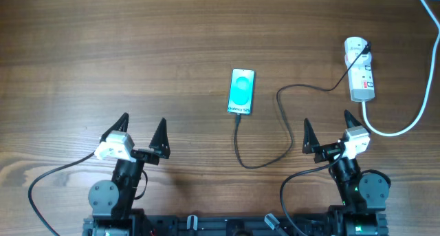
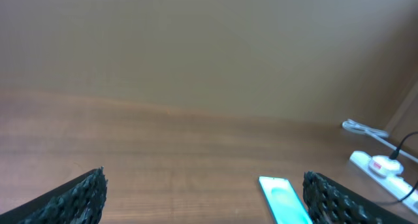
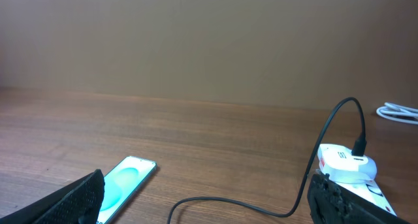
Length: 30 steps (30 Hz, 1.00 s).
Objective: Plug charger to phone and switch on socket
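The left gripper (image 1: pixel 143 119) and right gripper (image 1: pixel 327 118) have wide, empty jaws. Ahead between them lies the flat turquoise phone (image 1: pixel 240 90). The thin black charger cable (image 1: pixel 309 87) seems plugged in. The white plastic socket strip (image 1: pixel 359 78), beyond the right jaws, needs switching on.

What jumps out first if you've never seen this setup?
The bright turquoise phone glows in the middle. A thin black charger snakes from its near edge to the white socket at far right. At the near edge, left fingers and right fingers stand spread open.
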### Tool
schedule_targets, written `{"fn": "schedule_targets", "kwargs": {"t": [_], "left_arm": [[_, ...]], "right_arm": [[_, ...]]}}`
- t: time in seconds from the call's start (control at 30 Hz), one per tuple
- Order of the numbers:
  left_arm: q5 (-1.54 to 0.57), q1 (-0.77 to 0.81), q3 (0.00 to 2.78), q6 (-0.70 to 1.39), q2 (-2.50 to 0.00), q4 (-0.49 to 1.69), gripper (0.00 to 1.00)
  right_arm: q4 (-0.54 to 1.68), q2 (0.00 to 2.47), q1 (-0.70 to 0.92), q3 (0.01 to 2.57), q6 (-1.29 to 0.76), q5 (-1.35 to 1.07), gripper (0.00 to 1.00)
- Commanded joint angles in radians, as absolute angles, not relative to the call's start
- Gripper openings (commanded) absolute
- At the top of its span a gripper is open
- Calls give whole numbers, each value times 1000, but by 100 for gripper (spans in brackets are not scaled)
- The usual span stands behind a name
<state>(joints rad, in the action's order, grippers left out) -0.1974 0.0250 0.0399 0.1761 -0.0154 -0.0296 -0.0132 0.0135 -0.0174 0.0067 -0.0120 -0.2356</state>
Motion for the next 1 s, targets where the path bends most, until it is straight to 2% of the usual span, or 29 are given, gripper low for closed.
{"fn": "schedule_targets", "kwargs": {"t": [0.0, 0.2, 0.33, 0.5, 0.77, 0.97], "left_arm": [[-207, 14, 6, 156, -2, -89, 100], [-136, 13, 6, 155, -2, -96, 100], [-129, 13, 6, 71, -2, -76, 100], [-58, 13, 6, 52, -2, 74, 100], [1, 13, 6, 52, -2, 76, 100], [-14, 13, 6, -23, -2, 78, 100]], "right_arm": [[-17, 4, -12, 6, -2, -245, 100], [-17, 4, -12, 6, -2, -245, 100], [-17, 4, -12, 6, -2, -245, 100], [-17, 4, -12, 6, -2, -245, 100], [-17, 4, -12, 6, -3, -245, 100], [-17, 4, -12, 6, -2, -245, 100]]}}
